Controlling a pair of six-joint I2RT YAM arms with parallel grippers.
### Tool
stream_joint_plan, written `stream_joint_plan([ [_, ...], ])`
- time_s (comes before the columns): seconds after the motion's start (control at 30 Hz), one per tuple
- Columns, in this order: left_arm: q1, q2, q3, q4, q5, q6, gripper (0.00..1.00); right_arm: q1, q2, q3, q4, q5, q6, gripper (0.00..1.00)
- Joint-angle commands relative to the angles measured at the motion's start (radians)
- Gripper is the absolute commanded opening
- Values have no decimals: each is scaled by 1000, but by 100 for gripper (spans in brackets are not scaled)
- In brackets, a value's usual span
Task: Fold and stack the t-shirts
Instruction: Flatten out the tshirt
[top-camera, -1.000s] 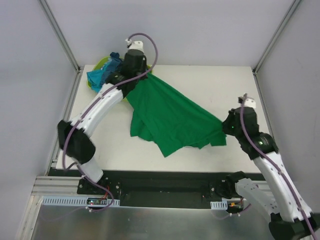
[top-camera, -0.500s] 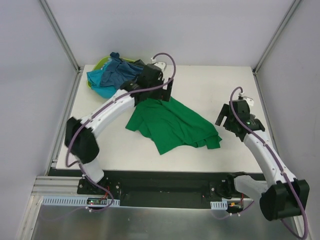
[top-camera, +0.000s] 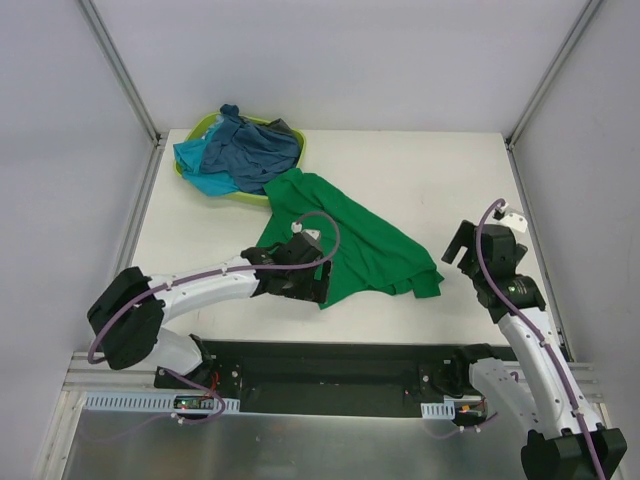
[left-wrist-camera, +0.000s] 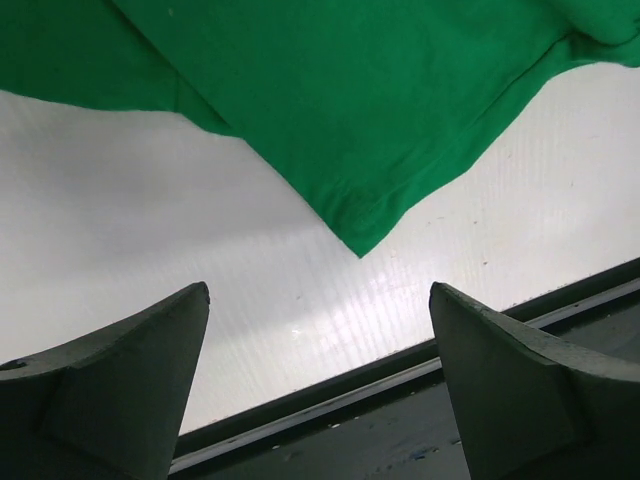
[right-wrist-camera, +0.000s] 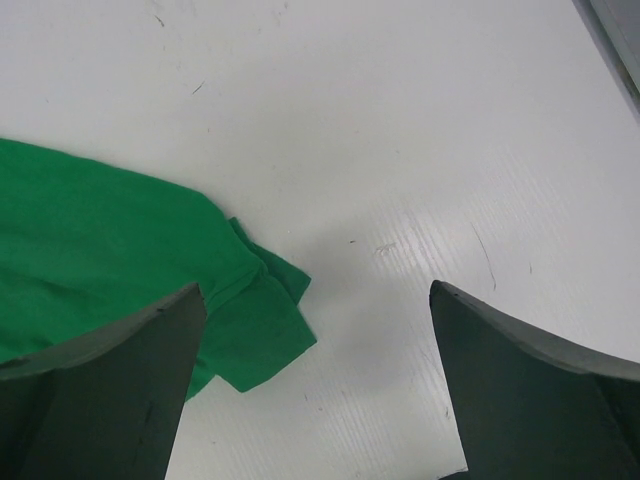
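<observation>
A bright green t-shirt (top-camera: 350, 230) lies loosely crumpled on the white table (top-camera: 430, 170), its top end touching the basket. My left gripper (top-camera: 312, 285) hovers open at the shirt's near-left hem; in the left wrist view a pointed corner of the green t-shirt (left-wrist-camera: 350, 100) lies beyond the empty left gripper (left-wrist-camera: 318, 287). My right gripper (top-camera: 457, 245) stands open just right of the shirt's right corner. In the right wrist view the green t-shirt (right-wrist-camera: 90, 240) has a folded sleeve end by the left finger of the right gripper (right-wrist-camera: 315, 286), which holds nothing.
A lime-green basket (top-camera: 195, 128) at the back left holds a dusty blue t-shirt (top-camera: 250, 150) and a turquoise one (top-camera: 200, 165). The table's near edge with a dark rail (left-wrist-camera: 400, 400) runs right below my left gripper. Grey walls enclose the table.
Both grippers opened and let go of the green t-shirt, which dropped from a stretched spread onto the table. The left arm swung from the basket to the near edge; the right drew back.
</observation>
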Motion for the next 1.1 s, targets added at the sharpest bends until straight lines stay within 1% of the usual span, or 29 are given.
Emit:
stream_joint_plan([
  [0.0, -38, 56, 12, 74, -17, -137, 87, -6, -4, -5, 50, 16, -25, 96],
  [0.1, -44, 143, 49, 72, 4, -133, 80, -6, 13, -1, 43, 10, -28, 96],
  [0.2, -49, 185, 74, 74, 24, -133, 72, -7, 28, 4, 37, 10, -31, 96],
  [0.3, -66, 206, 77, 72, 0, -124, 70, -6, 41, 7, 34, 16, -31, 96],
  [0.4, -69, 235, 81, 71, -23, -133, 64, -6, 47, 7, 34, 11, -31, 96],
  [0.47, -73, 263, 94, 72, -25, -128, 61, -7, 57, 10, 34, 19, -32, 96],
  [0.57, -78, 287, 95, 69, -14, -147, 55, -7, 62, 12, 33, 26, -34, 96],
  [0.7, -98, 310, 115, 43, -51, -156, 49, -6, 67, 13, 33, 26, -34, 96],
  [0.83, -124, 359, 170, -41, -118, -160, 36, -6, 62, 13, 31, 28, -35, 96],
  [0.9, -145, 387, 206, -95, -168, -168, 32, -7, 59, 10, 31, 31, -35, 96],
  [0.97, -158, 412, 230, -135, -189, -171, 22, -9, 56, 9, 31, 37, -35, 96],
  [1.07, -161, 416, 236, -146, -194, -174, 0, -9, 59, 9, 33, 39, -37, 96],
])
